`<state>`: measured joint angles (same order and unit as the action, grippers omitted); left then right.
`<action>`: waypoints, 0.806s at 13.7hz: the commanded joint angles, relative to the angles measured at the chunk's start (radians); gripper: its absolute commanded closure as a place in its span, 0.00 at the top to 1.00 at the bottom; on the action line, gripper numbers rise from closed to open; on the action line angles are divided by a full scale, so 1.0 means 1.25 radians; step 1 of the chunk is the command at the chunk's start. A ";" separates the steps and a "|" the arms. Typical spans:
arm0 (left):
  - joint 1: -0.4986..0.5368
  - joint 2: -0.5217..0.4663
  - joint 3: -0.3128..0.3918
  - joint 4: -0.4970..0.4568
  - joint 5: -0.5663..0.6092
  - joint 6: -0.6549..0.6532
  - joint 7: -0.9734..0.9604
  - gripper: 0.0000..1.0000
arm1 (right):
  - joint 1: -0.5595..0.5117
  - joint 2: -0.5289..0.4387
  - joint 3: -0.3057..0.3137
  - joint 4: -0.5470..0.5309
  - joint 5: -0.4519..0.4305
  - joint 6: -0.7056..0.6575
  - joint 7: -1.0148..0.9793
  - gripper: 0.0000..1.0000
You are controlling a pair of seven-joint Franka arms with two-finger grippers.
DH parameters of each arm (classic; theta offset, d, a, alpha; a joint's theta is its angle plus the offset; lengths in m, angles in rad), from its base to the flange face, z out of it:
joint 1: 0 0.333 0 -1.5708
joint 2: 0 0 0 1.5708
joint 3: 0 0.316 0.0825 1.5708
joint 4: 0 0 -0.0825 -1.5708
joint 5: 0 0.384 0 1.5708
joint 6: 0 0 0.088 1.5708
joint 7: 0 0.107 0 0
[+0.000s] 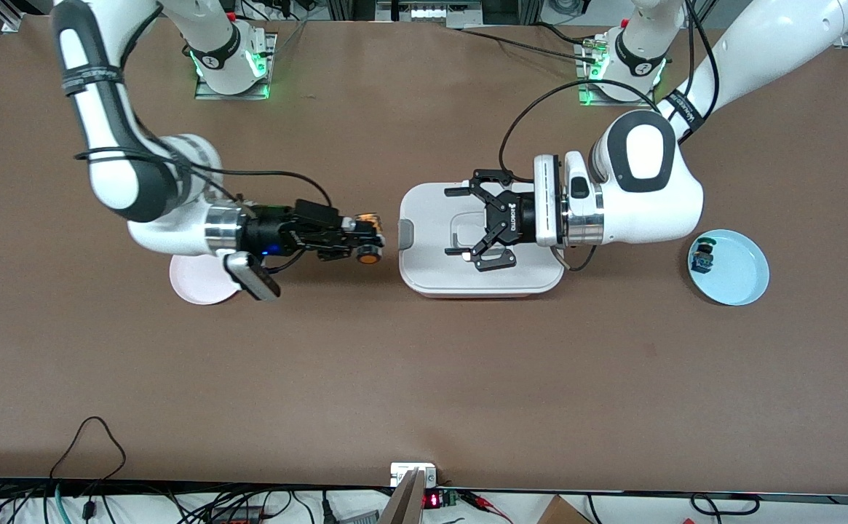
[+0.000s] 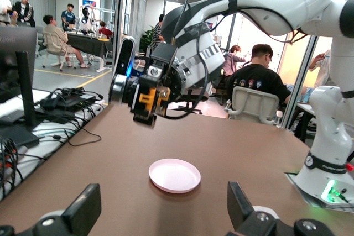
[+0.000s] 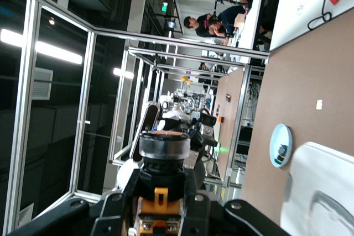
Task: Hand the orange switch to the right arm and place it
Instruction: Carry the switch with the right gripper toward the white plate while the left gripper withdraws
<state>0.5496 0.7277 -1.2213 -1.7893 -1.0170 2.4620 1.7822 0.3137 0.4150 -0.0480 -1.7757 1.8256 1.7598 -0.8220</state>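
Note:
The orange switch [image 1: 367, 238] hangs above the bare table between the pink plate and the white box, with my right gripper [image 1: 364, 237] shut on its black body. In the right wrist view the switch [image 3: 162, 189] fills the space between the fingers [image 3: 110, 214], round cap pointing away. The left wrist view shows the switch [image 2: 148, 100] in the right gripper, well apart from my left gripper [image 2: 160, 211]. My left gripper [image 1: 450, 223] is open and empty over the white box, fingertips toward the switch with a gap between.
A white lidded box [image 1: 467, 280] sits mid-table. A pink plate [image 1: 198, 285] lies under the right arm's wrist. At the left arm's end a light blue plate [image 1: 736, 276] holds a small blue-and-green part [image 1: 703, 255]. Cables run along the table's near edge.

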 commanded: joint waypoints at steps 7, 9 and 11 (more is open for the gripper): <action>-0.037 -0.043 0.070 0.012 0.105 -0.084 -0.203 1.00 | -0.198 -0.006 0.008 0.120 -0.587 -0.078 0.173 0.00; -0.030 -0.043 0.096 0.051 0.215 -0.170 -0.306 1.00 | -0.203 -0.014 0.002 0.165 -0.765 -0.076 0.211 0.00; -0.008 -0.045 0.096 0.084 0.314 -0.261 -0.407 1.00 | -0.201 -0.037 -0.006 0.180 -0.916 -0.076 0.256 0.00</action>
<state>0.5223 0.7040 -1.1155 -1.7215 -0.7141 2.2306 1.3848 0.0625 0.3986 -0.0564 -1.5756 0.8153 1.6751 -0.5653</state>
